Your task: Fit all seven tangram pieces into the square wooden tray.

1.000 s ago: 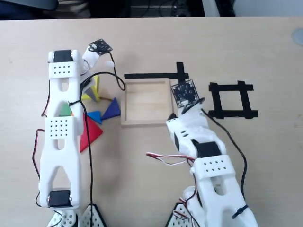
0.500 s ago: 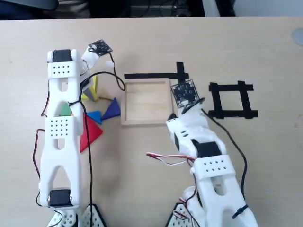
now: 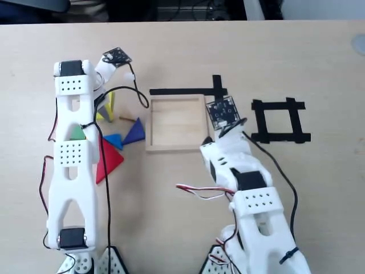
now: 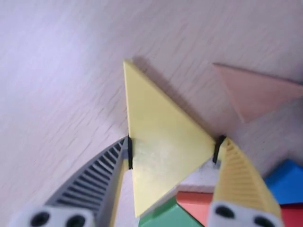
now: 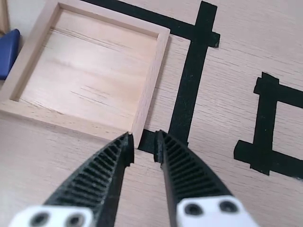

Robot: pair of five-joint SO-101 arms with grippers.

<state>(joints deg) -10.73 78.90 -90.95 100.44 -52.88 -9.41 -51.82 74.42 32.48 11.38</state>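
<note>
The left claw (image 4: 173,150) is clamped on a flat yellow triangular piece (image 4: 156,142), its fingers pressing two of the thin edges. The piece sits left of the square wooden tray (image 3: 177,148), near the far end of the loose pieces, and looks level, broad face up. Whether it is clear of the pale wooden desk (image 3: 228,51) is hard to tell.

The tray has nothing in it yet. The right claw (image 5: 143,139) hangs just over its near right corner, fingers slightly apart and holding nothing.

The grip looks like the weak point. With so little edge under each finger, the triangle could pivot or pop out once it is carried. A low swing to the right could also scatter the dark blue triangle (image 3: 135,133) and the small brown triangle (image 3: 110,158) lying between it and the tray. If it arrives tilted it may catch on the raised rim. The right claw is also close enough to crowd that corner.
</note>
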